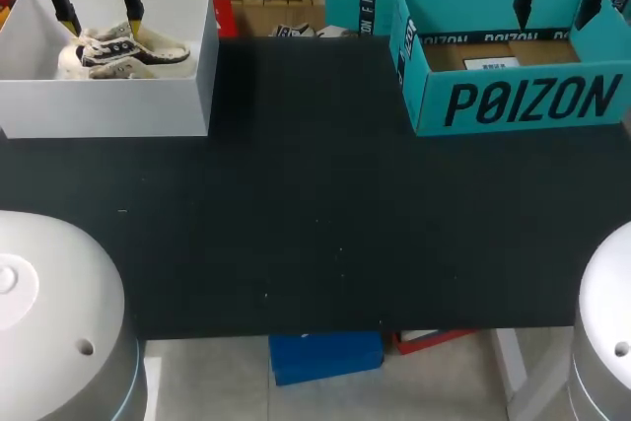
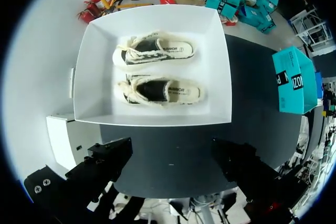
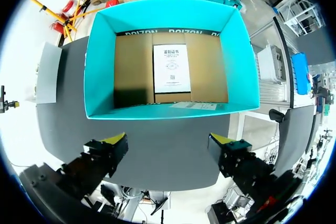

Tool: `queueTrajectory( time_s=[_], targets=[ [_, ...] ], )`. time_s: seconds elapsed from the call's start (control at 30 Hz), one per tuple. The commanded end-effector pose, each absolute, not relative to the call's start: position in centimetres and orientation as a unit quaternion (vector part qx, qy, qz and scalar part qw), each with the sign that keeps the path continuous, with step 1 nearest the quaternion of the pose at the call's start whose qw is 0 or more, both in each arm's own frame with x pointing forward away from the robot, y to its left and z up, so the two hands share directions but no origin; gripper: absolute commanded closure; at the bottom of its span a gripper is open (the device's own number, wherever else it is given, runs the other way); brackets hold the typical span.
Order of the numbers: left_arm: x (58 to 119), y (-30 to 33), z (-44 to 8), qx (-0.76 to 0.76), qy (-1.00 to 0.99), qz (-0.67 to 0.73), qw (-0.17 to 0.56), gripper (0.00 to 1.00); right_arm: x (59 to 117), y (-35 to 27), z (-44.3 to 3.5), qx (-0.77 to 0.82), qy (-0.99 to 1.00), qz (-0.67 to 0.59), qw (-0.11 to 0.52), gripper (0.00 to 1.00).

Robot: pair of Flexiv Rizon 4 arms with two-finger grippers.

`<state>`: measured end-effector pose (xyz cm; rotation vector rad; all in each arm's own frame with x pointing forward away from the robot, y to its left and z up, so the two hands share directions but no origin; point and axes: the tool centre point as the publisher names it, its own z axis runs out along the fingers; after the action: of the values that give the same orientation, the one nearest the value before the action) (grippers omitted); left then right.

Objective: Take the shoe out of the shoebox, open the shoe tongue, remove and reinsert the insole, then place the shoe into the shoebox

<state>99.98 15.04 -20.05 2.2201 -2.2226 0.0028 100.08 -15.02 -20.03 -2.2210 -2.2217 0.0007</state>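
Upper left of the head view: your left end effector (image 1: pixel 102 19) is hanging over the white shoebox (image 1: pixel 108 96), its fingers spread wide and gripping nothing. In the left wrist view you are looking past that end effector (image 2: pixel 172 156) into the shoebox (image 2: pixel 223 77), where the two shoes (image 2: pixel 157 72) are lying side by side on their soles, apart from the fingers. Upper right of the head view: your right end effector (image 1: pixel 558 7) is hanging over the teal box (image 1: pixel 513 105), equally wide open and holding nothing. Ahead of it in the right wrist view (image 3: pixel 168 142), a paper sheet (image 3: pixel 171 67) is lying flat on the box's brown floor. Both boxes are sitting well apart at the far edge of the black surface (image 1: pixel 315 194).
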Motion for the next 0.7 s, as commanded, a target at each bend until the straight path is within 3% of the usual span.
queueTrajectory(
  time_s=[0.03, 0.2, 0.7],
  targets=[
    [100.4, 15.1, -19.9, 0.689, -0.724, -0.002, -0.009, 0.0, 100.1, -15.0, -20.0, -0.707, -0.707, 0.0, 0.0, 0.0],
    [101.4, 14.9, -19.6, 0.583, -0.81, -0.035, -0.056, 0.0, 100.1, -15.0, -20.0, -0.707, -0.707, 0.0, 0.0, 0.0],
    [103.5, 16.6, -19.3, 0.263, -0.962, 0.037, -0.061, 0.0, 100.1, -15.0, -20.0, -0.707, -0.707, 0.0, 0.0, 0.0]
  ],
)
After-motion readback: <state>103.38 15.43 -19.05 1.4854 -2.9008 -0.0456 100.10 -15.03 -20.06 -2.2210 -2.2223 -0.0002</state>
